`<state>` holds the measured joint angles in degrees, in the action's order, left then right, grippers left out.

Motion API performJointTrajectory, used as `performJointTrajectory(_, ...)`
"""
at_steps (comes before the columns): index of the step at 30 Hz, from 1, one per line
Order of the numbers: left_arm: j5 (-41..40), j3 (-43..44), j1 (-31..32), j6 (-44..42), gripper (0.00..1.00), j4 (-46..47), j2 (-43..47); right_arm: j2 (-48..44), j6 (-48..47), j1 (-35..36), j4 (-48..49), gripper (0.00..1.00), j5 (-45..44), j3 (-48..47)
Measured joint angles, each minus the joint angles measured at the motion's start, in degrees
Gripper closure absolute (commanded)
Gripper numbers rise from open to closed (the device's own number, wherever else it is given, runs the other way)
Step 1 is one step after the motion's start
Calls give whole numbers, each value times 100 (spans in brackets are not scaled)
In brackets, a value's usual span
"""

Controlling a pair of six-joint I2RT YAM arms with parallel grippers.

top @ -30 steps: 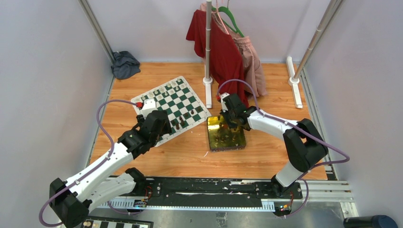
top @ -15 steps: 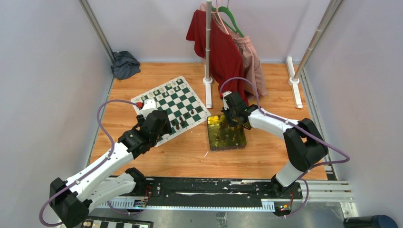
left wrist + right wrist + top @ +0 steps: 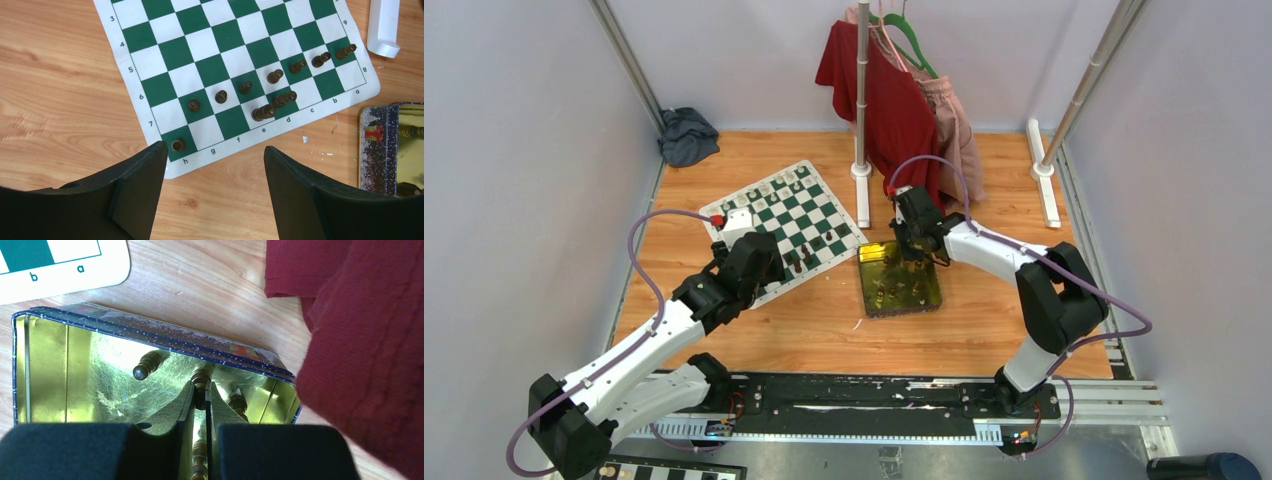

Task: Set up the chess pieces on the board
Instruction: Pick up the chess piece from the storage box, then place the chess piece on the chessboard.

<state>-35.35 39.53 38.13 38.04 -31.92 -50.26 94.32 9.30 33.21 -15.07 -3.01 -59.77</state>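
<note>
Clearly your right gripper (image 3: 201,390) has its fingers pinched together on 1 dark brown chess piece (image 3: 200,376) inside the gold tin (image 3: 150,333), close to its far wall, and that is where trouble could begin. Only the fingertips seem to hold it, so it may swivel or slip out as you lift, and the tin's wall or the red shirt (image 3: 360,340) hanging just beside could snag it. 2 more pieces (image 3: 147,365) lie near the fingers and could get knocked. Your left gripper (image 3: 215,150) hovers empty, fingers apart, over the near edge of the board (image 3: 150,55), just above the rook (image 3: 177,145) on h. A careless dip there could topple that row.
</note>
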Motion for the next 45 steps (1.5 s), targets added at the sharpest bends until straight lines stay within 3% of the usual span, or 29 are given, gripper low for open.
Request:
performJointTrajectory(23,-7,0,0,-7,23,0,118,90,382,-98,-302,100,361,-326)
performJointTrajectory(35,-2,0,0,-2,1,-190,494,-299,317,531,-767,100,-15,-1067)
performJointTrajectory(45,-4,0,0,11,0,-474,887,140,153,1152,-1047,100,-319,-2131)
